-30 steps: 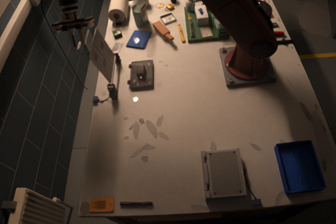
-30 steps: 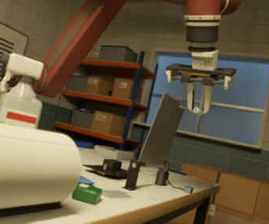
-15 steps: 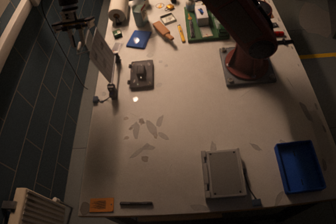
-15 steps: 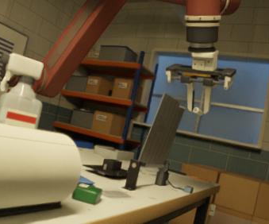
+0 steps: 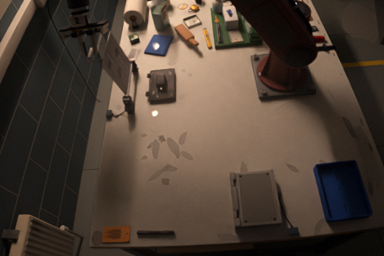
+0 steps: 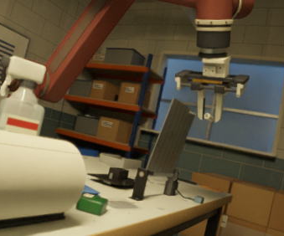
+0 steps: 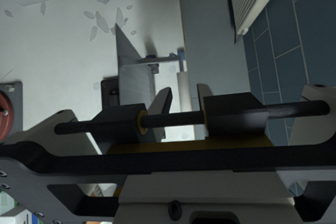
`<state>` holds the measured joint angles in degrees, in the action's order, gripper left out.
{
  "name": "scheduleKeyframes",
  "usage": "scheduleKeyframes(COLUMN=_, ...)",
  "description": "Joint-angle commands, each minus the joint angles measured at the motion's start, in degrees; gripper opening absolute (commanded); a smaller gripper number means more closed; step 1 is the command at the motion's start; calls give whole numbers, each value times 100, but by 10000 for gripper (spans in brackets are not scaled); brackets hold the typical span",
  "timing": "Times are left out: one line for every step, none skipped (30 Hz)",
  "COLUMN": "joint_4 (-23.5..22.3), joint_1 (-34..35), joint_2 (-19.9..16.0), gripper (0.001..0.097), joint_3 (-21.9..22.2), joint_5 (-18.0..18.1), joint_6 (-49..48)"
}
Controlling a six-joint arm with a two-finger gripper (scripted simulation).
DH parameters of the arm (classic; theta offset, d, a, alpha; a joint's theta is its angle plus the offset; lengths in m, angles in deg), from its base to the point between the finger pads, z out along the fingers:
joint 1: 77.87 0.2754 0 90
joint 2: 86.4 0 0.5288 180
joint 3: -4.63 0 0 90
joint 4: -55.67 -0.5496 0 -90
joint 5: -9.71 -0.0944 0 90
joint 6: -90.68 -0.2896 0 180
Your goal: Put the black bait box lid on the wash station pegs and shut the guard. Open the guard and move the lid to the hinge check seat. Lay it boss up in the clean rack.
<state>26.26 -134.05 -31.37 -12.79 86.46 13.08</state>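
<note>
The black bait box lid lies flat on the wash station with its boss up, just right of the grey guard panel, which stands tilted open on its two posts at the table's left edge. The hinge check seat sits near the front edge, and the blue clean rack is to its right. My gripper hangs above and beyond the guard's upper edge, out past the table edge. Its fingers are partly closed and hold nothing.
A paper roll, spray bottle, blue pad, green tool tray and small tools crowd the far end. My arm's base stands at centre right. An orange tag and black pen lie at the front left.
</note>
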Motion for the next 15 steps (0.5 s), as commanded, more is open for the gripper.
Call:
scheduleKeyframes(joint_4=0, joint_1=2, joint_2=4, gripper=365, joint_3=-3, joint_5=-5, joint_6=1)
scheduleKeyframes(joint_4=-1, joint_1=4, joint_2=2, gripper=365, joint_3=1, joint_5=-10, joint_6=2)
scheduleKeyframes(joint_4=-1, joint_1=6, joint_2=0, gripper=365, joint_3=4, joint_5=-16, joint_6=2)
scheduleKeyframes(joint_4=-2, joint_1=9, joint_2=-2, gripper=365, joint_3=8, joint_5=-22, joint_6=3)
scheduleKeyframes(joint_4=-3, joint_1=11, joint_2=-4, gripper=365, joint_3=11, joint_5=-27, joint_6=4)
scheduleKeyframes(joint_4=-4, joint_1=13, joint_2=-6, gripper=365, joint_3=14, joint_5=-33, joint_6=5)
scheduleKeyframes(joint_4=-5, joint_1=15, joint_2=-7, gripper=365, joint_3=18, joint_5=-38, joint_6=6)
scheduleKeyframes(joint_4=-6, joint_1=17, joint_2=-9, gripper=365, joint_3=21, joint_5=-44, joint_6=6)
scheduleKeyframes(joint_4=-6, joint_1=19, joint_2=-11, gripper=365, joint_3=24, joint_5=-49, joint_6=7)
scheduleKeyframes(joint_4=-7, joint_1=21, joint_2=-13, gripper=365, joint_3=27, joint_5=-54, joint_6=8)
scheduleKeyframes(joint_4=-8, joint_1=23, joint_2=-15, gripper=365, joint_3=30, joint_5=-59, joint_6=9)
scheduleKeyframes(joint_4=-9, joint_1=25, joint_2=-16, gripper=365, joint_3=33, joint_5=-64, joint_6=9)
scheduleKeyframes(joint_4=-9, joint_1=27, joint_2=-18, gripper=365, joint_3=35, joint_5=-69, joint_6=10)
scheduleKeyframes(joint_4=-10, joint_1=28, joint_2=-19, gripper=365, joint_3=38, joint_5=-73, joint_6=10)
scheduleKeyframes(joint_4=-11, joint_1=30, joint_2=-21, gripper=365, joint_3=40, joint_5=-77, joint_6=11)
